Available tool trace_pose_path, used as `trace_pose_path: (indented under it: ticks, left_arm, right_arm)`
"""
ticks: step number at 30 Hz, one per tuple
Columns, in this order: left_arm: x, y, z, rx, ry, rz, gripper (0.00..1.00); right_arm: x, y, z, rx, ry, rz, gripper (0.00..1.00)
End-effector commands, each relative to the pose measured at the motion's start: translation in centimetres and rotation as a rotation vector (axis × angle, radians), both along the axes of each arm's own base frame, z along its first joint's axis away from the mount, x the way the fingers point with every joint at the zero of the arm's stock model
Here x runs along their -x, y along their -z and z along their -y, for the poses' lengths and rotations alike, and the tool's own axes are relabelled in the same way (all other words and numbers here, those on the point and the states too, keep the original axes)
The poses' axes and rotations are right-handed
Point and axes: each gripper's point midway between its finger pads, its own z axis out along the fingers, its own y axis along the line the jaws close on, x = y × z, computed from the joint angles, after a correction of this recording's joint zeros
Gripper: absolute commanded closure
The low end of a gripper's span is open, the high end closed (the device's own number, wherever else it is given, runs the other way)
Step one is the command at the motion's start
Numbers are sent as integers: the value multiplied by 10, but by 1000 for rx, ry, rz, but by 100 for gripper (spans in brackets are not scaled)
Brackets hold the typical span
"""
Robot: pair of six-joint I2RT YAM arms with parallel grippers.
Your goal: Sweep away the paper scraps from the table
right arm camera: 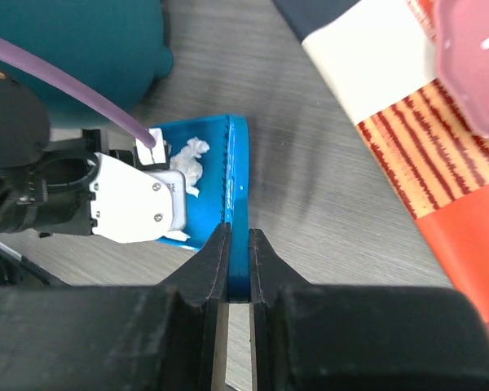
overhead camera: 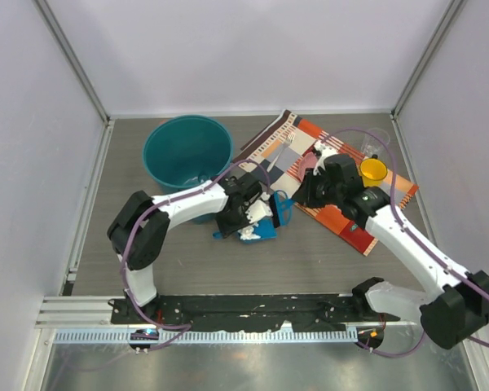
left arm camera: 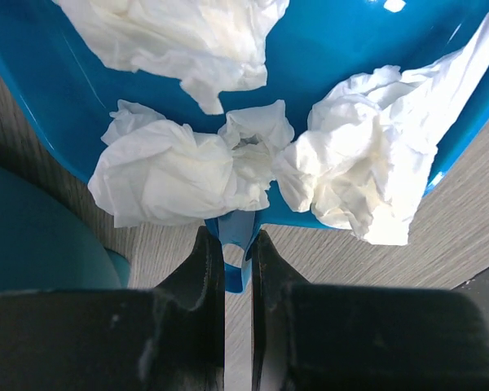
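Several crumpled white paper scraps (left arm camera: 342, 179) lie heaped in a blue dustpan (left arm camera: 342, 41) held just over the dark grey table (overhead camera: 310, 261). My left gripper (left arm camera: 237, 244) is shut on the dustpan's blue loop handle. In the top view the dustpan (overhead camera: 265, 230) with its scraps (overhead camera: 248, 234) sits at the table's middle, and the left gripper (overhead camera: 253, 213) is at its left. My right gripper (right arm camera: 239, 244) is shut on a thin blue tool with a toothed edge (right arm camera: 238, 163), which is held in the air above the dustpan's right side (right arm camera: 204, 134). From above, the right gripper (overhead camera: 301, 195) hovers over the placemat's near edge.
A teal bucket (overhead camera: 187, 155) stands at the back left, close behind the left arm. The striped orange placemat (overhead camera: 310, 163) lies at the back right with a fork (overhead camera: 287, 151), a yellow cup (overhead camera: 373, 170) and a clear glass (overhead camera: 375, 140) on it. Pale walls enclose the table.
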Motion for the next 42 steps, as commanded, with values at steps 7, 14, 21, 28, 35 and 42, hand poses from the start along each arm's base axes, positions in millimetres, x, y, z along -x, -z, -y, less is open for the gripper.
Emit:
trace_pose_path:
  ticks: [7, 14, 21, 28, 35, 42]
  left_arm:
    - [-1, -41, 25, 148, 2, 2, 100]
    - [13, -88, 33, 224, 12, -22, 100]
    - [24, -121, 36, 207, 91, 73, 100]
    - [28, -154, 33, 195, 120, 122, 100]
    - [21, -197, 40, 230, 125, 200, 100]
    - [2, -235, 31, 193, 110, 320, 100]
  right_arm:
    - [-11, -85, 54, 79, 243, 227, 99]
    - [-6, -85, 71, 116, 308, 227, 99]
    - [-4, -80, 78, 140, 328, 222, 99]
    - [-2, -72, 82, 163, 336, 214, 99]
    - [1, -61, 84, 175, 335, 193, 99]
    - [4, -55, 85, 177, 329, 182, 99]
